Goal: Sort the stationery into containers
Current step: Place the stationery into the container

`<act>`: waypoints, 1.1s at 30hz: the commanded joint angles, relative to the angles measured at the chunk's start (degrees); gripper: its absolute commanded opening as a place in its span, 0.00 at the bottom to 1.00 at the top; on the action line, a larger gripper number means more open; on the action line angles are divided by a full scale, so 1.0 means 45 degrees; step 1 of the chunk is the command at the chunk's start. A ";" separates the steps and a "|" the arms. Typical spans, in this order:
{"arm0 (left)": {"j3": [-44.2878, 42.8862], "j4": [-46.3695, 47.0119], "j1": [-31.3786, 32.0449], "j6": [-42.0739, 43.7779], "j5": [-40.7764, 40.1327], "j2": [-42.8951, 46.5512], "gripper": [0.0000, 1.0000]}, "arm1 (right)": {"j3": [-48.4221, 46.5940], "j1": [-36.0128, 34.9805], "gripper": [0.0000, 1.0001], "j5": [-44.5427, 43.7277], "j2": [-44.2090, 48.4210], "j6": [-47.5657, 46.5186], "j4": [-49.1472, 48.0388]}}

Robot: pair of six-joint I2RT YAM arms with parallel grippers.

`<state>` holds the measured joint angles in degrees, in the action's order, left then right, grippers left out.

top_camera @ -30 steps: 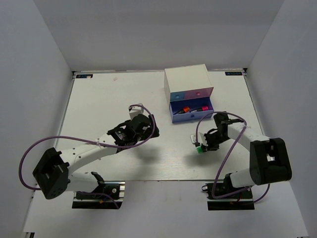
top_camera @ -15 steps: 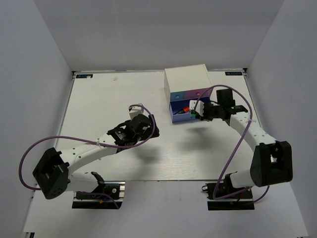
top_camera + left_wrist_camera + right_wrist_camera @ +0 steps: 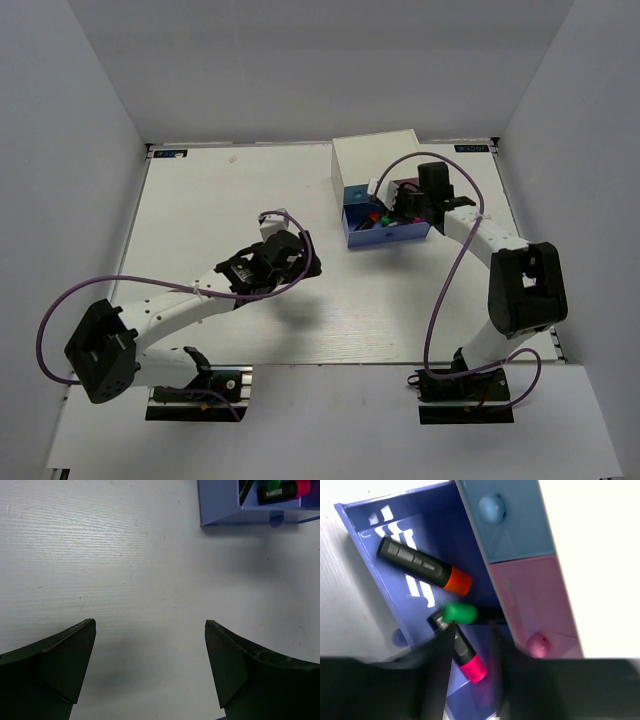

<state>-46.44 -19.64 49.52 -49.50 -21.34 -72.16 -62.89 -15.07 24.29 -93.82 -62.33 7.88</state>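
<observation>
The white box (image 3: 375,160) has blue and pink drawer fronts. Its blue drawer (image 3: 375,545) is pulled open. The orange-capped highlighter (image 3: 422,569), the pink-capped highlighter (image 3: 465,655) and the green-capped highlighter (image 3: 460,613) lie inside. My right gripper (image 3: 470,627) hovers over the drawer with its jaws apart. The green highlighter lies just past its blurred tips. My left gripper (image 3: 150,625) is open and empty over bare table, left of the drawer (image 3: 225,510). The pink cylinder and the grey-blue piece are out of view.
The shut pink drawer front with its knob (image 3: 537,644) is right beside my right gripper. The box stands at the back right of the white table (image 3: 200,200). Grey walls close in the table on three sides.
My right gripper carried the green-capped highlighter from the front right of the table up to the open drawer, where it now lies. The left arm has not moved.
</observation>
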 commanded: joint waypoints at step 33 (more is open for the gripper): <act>0.0319 -0.0148 0.0051 -0.0232 -0.0042 0.0801 1.00 | -0.1006 -0.0030 0.00 0.0760 -0.1358 -0.1523 0.2787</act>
<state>-45.34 -20.14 49.52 -50.28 -21.37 -70.50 -69.04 -15.03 32.23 -100.86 -72.64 27.90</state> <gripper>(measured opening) 0.995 0.008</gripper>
